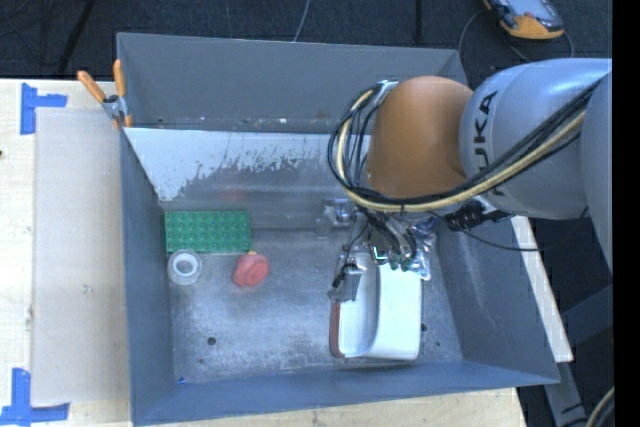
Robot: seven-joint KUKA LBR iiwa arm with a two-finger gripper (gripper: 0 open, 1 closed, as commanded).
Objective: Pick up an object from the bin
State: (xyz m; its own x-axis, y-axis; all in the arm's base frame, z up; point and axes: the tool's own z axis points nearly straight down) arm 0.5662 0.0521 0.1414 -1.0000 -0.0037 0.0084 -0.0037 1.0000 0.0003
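Four things lie on the floor of the grey metal bin (300, 105), and I count them easily because they sit well apart from one another rather than in a heap. On the right, towards the near wall, lies a white oblong block (395, 315) with rounded corners and a dark brownish strip running along its left edge; its long side points from far to near. The gripper (380, 265) hangs directly over the far end of that block, low in the bin, with the arm coming in from the right and its rounded orange cover (420, 135) above the wrist. A loop of black and yellow cables (350, 145) curls around the left side of the cover and drops to the wrist. From my seat the wrist hardware and the cover mask the tips, so whether the fingers are open or closed I cannot tell, and I cannot say that they have the block between them. Over on the left side of the floor lies a flat green studded plate (207, 231), far of the other two small things. Just near of it, at its left corner, sits a small clear ring (185, 267), and to the right of the ring, close but not touching, rests a small red round piece (250, 270).
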